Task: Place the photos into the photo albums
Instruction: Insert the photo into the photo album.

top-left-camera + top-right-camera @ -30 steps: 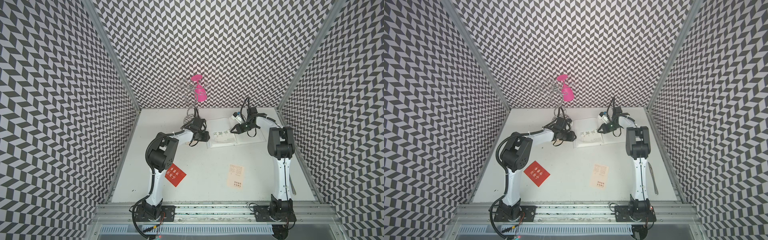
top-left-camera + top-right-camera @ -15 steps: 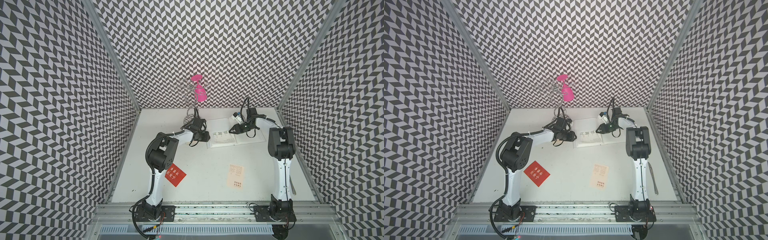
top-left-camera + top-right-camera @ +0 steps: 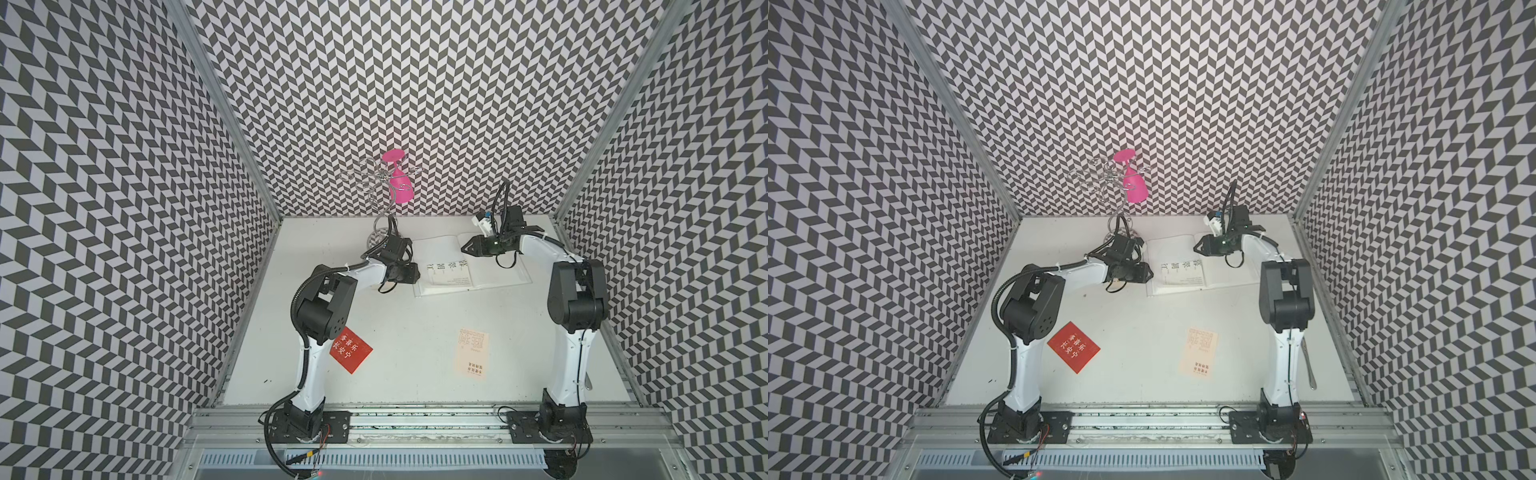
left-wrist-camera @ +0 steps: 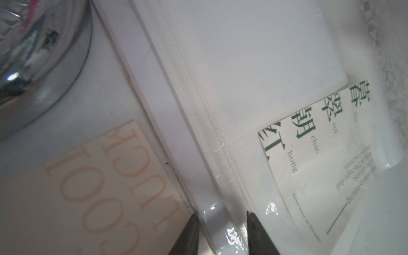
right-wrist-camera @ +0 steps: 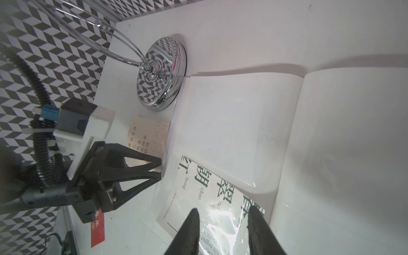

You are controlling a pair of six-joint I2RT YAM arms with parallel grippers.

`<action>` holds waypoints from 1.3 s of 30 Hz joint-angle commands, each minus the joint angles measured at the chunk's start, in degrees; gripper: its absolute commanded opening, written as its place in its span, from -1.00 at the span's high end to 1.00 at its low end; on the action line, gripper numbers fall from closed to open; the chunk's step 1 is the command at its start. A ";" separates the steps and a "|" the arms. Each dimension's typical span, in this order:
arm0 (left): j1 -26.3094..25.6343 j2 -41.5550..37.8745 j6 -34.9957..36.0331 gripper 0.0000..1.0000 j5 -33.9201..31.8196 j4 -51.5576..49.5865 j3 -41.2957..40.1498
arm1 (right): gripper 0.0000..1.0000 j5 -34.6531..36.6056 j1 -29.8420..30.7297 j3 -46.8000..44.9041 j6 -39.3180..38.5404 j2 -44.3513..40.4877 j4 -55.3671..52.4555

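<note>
1. Fingertips of left gripper are standing a narrow way apart, straddling the left edge of the photo album. One tip is sitting over the cream card, the other over the album's clear sleeves. Cannot tell if it is squeezing the edge or only resting there.
2. The right gripper is hanging partly open and holding nothing. Its tips are sitting well above the white card with green characters, not touching it.
3. The photo album is lying open at the back of the table, its far left corner just beside the base of the chrome stand. A pink glass is hanging on that stand.
4. The white card is lying skewed under the clear sleeve on the nearer half of the album's left page.
5. The cream card is lying on the table just beside the album's left edge, between the stand base and the left gripper.
6. The red card is lying front left, one corner going under the left arm in a top view. The peach card is lying front centre, well apart from the album.
7. Writing: the white card is showing four green characters plus "mu cui chao hong", with the small English lines blurred. The cream card is showing pale "LUCK" and orange characters. The red card is showing two rows of pale characters. The peach card's print is too small to read.
</note>
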 commanded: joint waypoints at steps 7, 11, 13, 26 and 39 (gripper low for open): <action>-0.25 -5.10 -1.73 0.20 0.44 1.40 -1.19 | 0.25 5.61 1.88 -5.39 3.53 -1.14 3.54; -0.33 -5.21 -2.07 0.18 0.85 2.35 -1.61 | 0.25 6.12 2.61 -6.29 3.47 -0.66 3.95; -0.32 -4.87 -2.25 0.18 1.43 2.38 -1.57 | 0.25 7.70 2.89 -6.18 3.21 -0.53 3.43; -0.25 -3.54 -2.79 0.17 3.22 2.82 -1.56 | 0.22 11.30 3.00 -7.36 4.68 -1.85 4.48; -0.08 -3.47 -2.84 0.16 3.39 2.74 -1.47 | 0.21 6.41 5.18 -9.17 4.90 -1.31 6.61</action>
